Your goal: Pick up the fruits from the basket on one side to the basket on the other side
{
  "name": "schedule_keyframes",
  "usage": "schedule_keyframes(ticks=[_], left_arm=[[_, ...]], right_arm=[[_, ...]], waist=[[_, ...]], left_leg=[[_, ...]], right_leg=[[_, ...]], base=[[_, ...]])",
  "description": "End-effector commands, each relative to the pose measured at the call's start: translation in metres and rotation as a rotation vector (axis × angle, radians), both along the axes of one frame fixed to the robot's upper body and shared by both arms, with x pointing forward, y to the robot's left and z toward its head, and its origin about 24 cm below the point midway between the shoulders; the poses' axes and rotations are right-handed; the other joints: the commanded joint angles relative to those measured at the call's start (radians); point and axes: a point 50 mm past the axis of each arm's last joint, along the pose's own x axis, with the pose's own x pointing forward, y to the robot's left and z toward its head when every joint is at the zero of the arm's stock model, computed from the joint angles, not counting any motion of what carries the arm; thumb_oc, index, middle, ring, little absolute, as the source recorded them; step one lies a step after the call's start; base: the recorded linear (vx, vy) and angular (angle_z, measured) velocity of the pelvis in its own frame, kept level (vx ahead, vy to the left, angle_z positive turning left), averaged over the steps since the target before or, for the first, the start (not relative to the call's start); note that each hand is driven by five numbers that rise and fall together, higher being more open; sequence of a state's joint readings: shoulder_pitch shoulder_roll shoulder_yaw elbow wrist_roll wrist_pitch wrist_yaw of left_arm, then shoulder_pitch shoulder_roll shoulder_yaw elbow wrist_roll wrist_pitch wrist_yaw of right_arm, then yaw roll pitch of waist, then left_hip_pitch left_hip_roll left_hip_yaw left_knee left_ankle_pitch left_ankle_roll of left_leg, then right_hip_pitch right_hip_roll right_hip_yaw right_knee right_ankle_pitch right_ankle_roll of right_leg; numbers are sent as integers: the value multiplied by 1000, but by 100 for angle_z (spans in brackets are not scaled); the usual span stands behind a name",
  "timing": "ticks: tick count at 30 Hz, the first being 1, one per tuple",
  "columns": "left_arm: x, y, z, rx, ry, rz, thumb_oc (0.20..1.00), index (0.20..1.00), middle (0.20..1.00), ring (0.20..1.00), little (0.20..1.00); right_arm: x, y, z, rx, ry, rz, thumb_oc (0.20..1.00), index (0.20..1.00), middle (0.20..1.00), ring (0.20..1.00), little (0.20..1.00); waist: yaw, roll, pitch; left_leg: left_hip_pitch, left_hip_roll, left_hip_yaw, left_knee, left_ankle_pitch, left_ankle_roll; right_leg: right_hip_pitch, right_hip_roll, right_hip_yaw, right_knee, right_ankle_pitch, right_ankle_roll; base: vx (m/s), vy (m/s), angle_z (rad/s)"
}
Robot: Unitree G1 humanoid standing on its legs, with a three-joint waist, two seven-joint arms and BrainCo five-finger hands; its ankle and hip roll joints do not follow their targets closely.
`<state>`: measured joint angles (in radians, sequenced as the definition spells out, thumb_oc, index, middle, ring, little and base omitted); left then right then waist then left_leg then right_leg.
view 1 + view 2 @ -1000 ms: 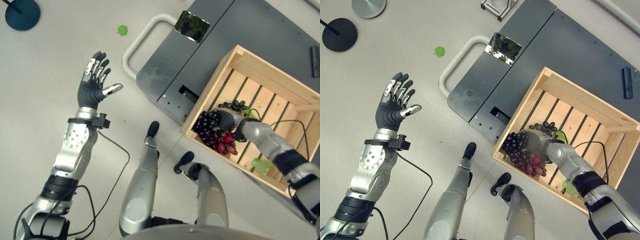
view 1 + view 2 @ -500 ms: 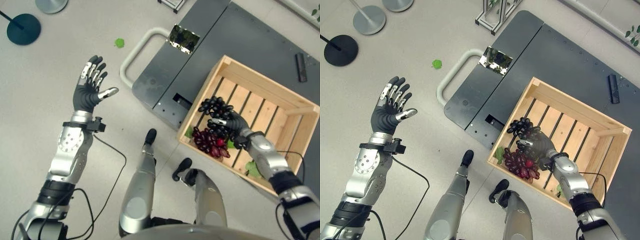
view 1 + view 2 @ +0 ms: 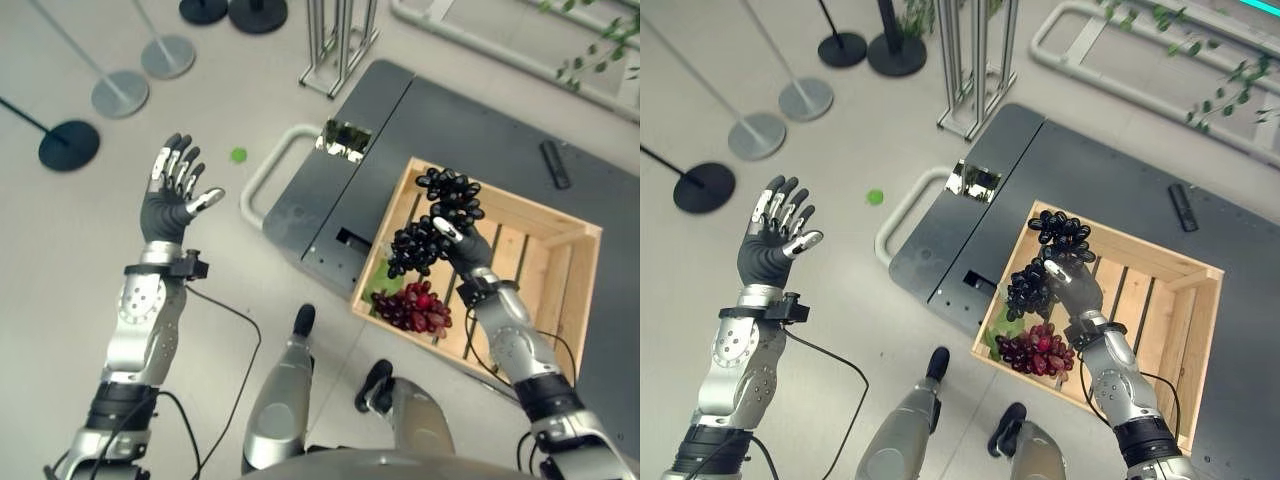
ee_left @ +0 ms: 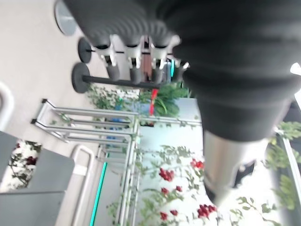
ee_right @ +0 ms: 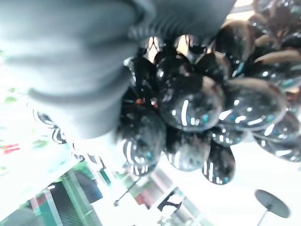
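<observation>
The crate [image 3: 573, 262] sits on the cart [image 3: 470, 125] at right, with one grape bunch [image 3: 414, 307] inside its near corner.

Pale grey floor [image 3: 840, 330]. A dark grey cart deck [image 3: 1120, 185] with a light tubular handle [image 3: 898, 215] occupies the right side. Round-based stands [image 3: 706, 186] line the upper left, beside a metal frame [image 3: 965, 60]. A small green scrap [image 3: 875, 197] lies near the handle.

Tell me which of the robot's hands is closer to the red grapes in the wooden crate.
Right. The right hand is raised just above the red grapes in the wooden crate, curled round a black grape bunch. The left hand is raised open, far off over the floor.
</observation>
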<state>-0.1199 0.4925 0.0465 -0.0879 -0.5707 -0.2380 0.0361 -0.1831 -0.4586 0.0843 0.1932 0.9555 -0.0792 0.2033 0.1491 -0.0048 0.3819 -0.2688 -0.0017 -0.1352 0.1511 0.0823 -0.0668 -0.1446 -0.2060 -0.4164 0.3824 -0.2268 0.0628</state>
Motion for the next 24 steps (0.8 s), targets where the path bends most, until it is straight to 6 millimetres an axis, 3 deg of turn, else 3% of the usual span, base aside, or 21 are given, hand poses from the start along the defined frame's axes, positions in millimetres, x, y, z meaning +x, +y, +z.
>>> schedule_keyframes(ticks=[1, 5, 6, 10, 24], left_arm=[[-6, 14, -1, 55, -12, 42, 1000, 1000, 1000, 1000, 1000], [-9, 18, -5, 83, 16, 42, 1000, 1000, 1000, 1000, 1000], [-11, 20, -6, 111, 30, 33, 1000, 1000, 1000, 1000, 1000], [-11, 19, -8, 154, 56, 11, 1000, 1000, 1000, 1000, 1000], [0, 15, -4, 369, 102, -39, 1000, 1000, 1000, 1000, 1000]], right_arm=[[-1, -12, 52, -98, -231, 25, 200, 200, 200, 200, 200], [-2, -16, 71, -137, -299, 14, 200, 200, 200, 200, 200], [-3, -17, 83, -171, -343, 23, 200, 200, 200, 200, 200], [-4, -19, 97, -225, -385, 27, 200, 200, 200, 200, 200], [-9, -19, 98, -293, -377, 42, 200, 200, 200, 200, 200]], waist=[[-45, -26, -92], [-57, -35, -115], [-63, -41, -131], [-78, -49, -168], [-122, -51, -284]], left_leg=[[49, -7, 17, -25, -50, 9], [75, -1, 38, -40, -54, 12], [98, 4, 47, -53, -58, 16], [127, 12, 60, -79, -58, 21], [232, 27, 115, -133, -87, 29]], right_leg=[[52, -2, -4, -161, 138, 50], [64, 4, 15, -171, 142, 51], [73, 7, 24, -170, 139, 53], [90, 11, 32, -178, 143, 59], [163, 29, 71, -234, 143, 72]], base=[[70, 17, -25], [57, 16, -23], [77, 9, -12], [63, 14, -19], [51, 12, -13]])
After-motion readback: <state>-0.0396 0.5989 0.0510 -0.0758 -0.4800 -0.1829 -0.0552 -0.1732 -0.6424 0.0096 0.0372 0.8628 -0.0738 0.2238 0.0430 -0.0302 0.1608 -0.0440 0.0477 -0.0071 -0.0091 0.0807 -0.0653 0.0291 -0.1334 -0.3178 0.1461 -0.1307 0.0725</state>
